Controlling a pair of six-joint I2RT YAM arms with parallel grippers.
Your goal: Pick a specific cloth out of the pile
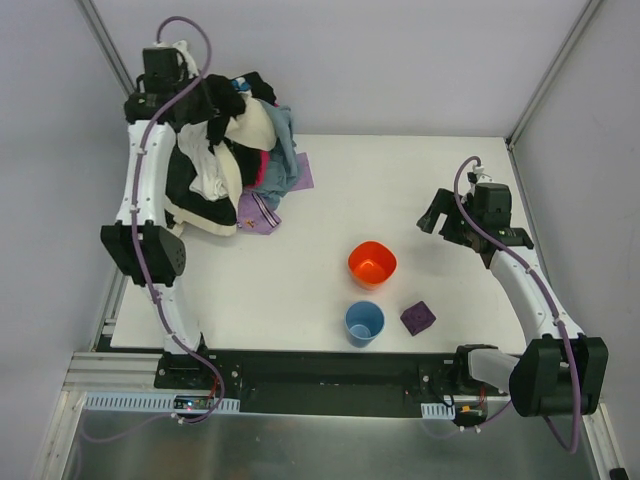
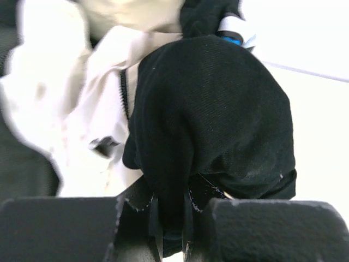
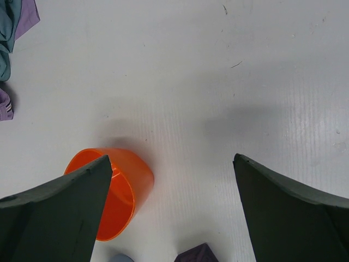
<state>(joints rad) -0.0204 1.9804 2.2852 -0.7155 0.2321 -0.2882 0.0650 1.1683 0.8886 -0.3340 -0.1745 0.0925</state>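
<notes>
1. Two grippers, two states: my left gripper (image 2: 170, 218) is clenched on a fold of a black garment (image 2: 212, 109), with the fabric pinched between the fingers.
2. That grip sits at the back top of the pile (image 1: 225, 150), in the far left corner of the table (image 1: 430, 170). A white garment (image 2: 82, 136) lies right against the black one.
3. My right gripper (image 3: 172, 158) is released, jaws wide, nothing between them. It hangs over bare table, right of the orange bowl (image 1: 372, 264).
4. Target lavender cloth (image 1: 303, 172) is mostly buried. Only its edges show, poking out from under the pile on the right and near sides, flat on the table. A grey-blue cloth (image 1: 285, 140) lies over it.
5. Left grip is on black fabric, not the lavender.
6. Near the bowl: a blue cup (image 1: 364, 323) and a small purple object (image 1: 418, 318), both well apart from the pile.
</notes>
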